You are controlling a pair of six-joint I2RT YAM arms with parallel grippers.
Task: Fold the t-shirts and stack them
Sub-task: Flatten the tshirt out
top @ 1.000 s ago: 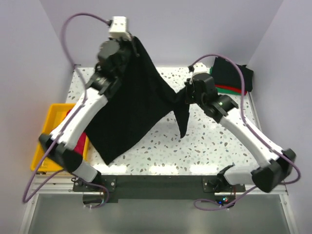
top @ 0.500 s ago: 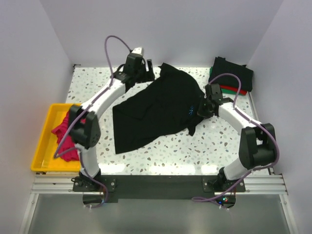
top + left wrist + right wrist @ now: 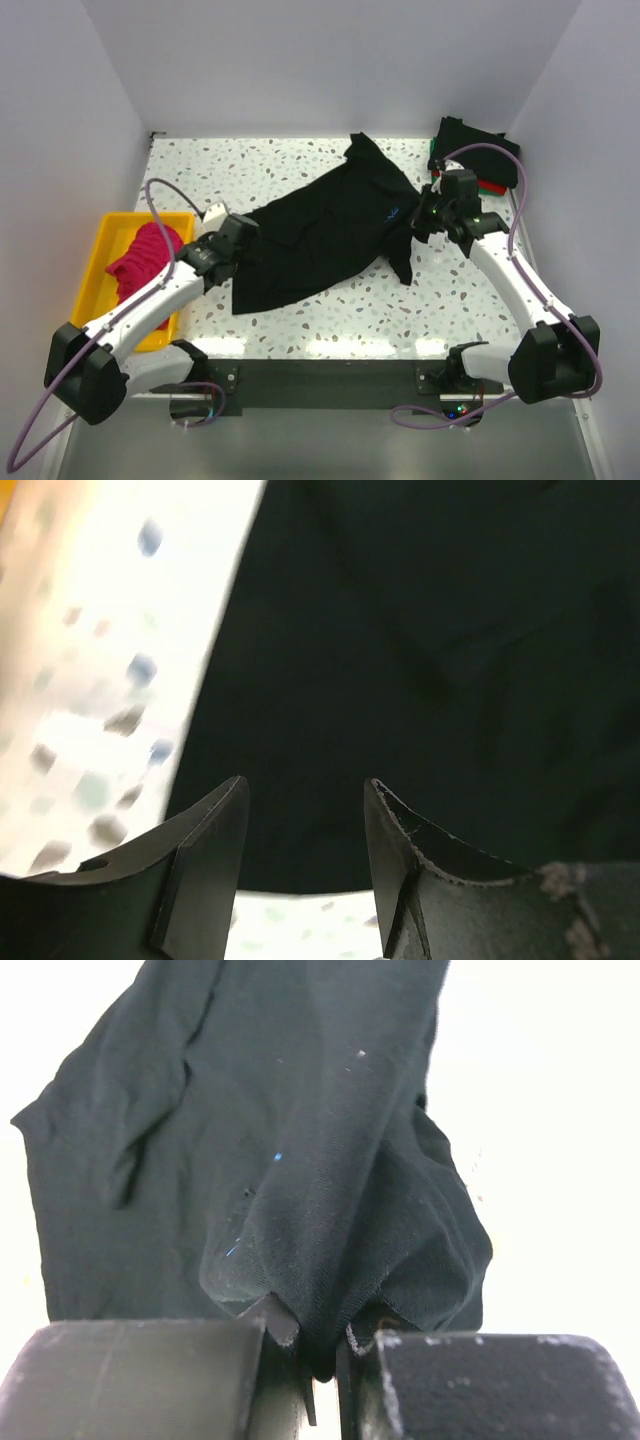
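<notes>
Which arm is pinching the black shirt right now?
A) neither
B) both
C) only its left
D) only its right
D: the black shirt is bunched between the right fingers, while the left fingers stand apart over it, holding nothing.

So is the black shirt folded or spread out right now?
Spread out, unfolded: the black t-shirt lies rumpled across the table, one edge pinched in the right gripper.

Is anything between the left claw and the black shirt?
Nothing visible. The left claw hangs open directly over an edge of the black shirt; the right claw pinches its other side.
</notes>
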